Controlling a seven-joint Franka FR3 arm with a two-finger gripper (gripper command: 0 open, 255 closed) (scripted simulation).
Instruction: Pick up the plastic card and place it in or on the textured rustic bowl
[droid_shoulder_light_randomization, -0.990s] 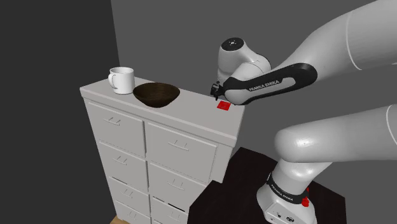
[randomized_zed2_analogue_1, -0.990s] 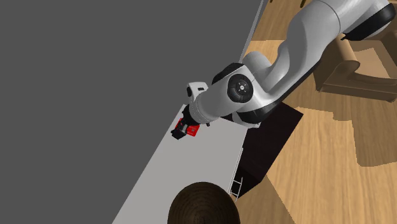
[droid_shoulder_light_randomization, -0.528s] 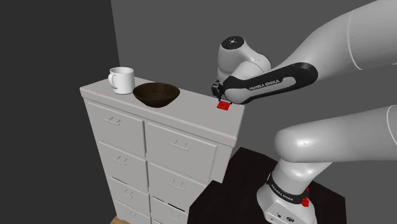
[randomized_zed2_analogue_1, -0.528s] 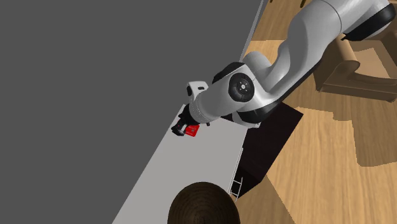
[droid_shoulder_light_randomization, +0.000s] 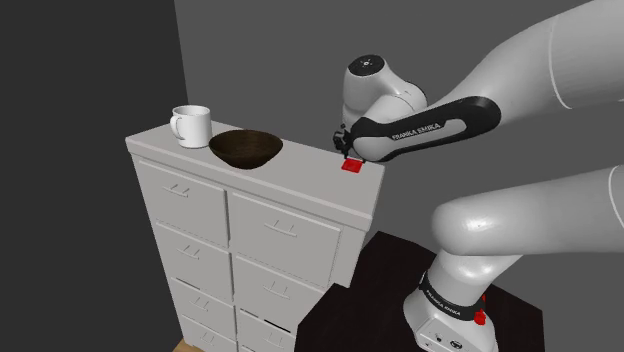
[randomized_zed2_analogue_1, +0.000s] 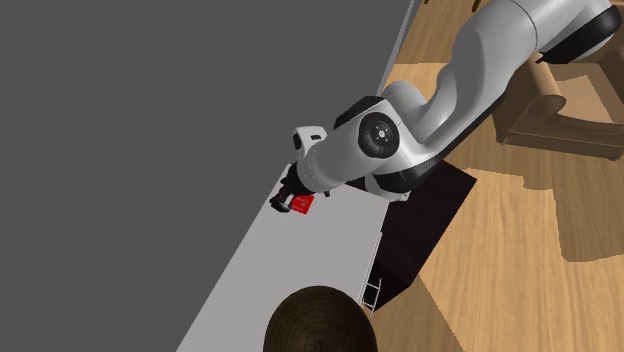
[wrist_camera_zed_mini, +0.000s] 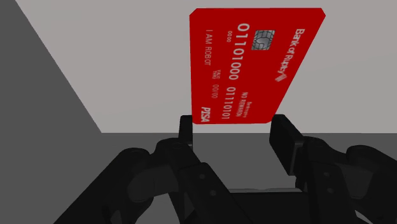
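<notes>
Black fingers (wrist_camera_zed_mini: 186, 132) set apart by the width of the card, clamped on the two long edges of the red card (wrist_camera_zed_mini: 251, 63) at its nearer short end. Rest of the card stretching away from the gripper (wrist_camera_zed_mini: 234, 127), printed face up with chip and white numbers showing, flat on the pale grey top of the drawer cabinet (droid_shoulder_light_randomization: 190, 205).

Seen from the shoulder view: gripper (droid_shoulder_light_randomization: 345, 158) low over the cabinet's top, at the end of the cabinet nearest the stand (droid_shoulder_light_randomization: 450, 320), card (droid_shoulder_light_randomization: 351, 166) beneath it close to that end's corner. Seen from the second exterior view: card (randomized_zed2_analogue_1: 300, 205) on the cabinet's top (randomized_zed2_analogue_1: 290, 270) toward the wall-side edge, gripper (randomized_zed2_analogue_1: 290, 200) right over it.

Dark brown bowl (droid_shoulder_light_randomization: 245, 148) on the same cabinet, about midway along the top near its front edge, well apart from the card. White mug (droid_shoulder_light_randomization: 190, 125) at the cabinet's far end, just beside the bowl. Wooden floor (randomized_zed2_analogue_1: 500, 250) below the cabinet.
</notes>
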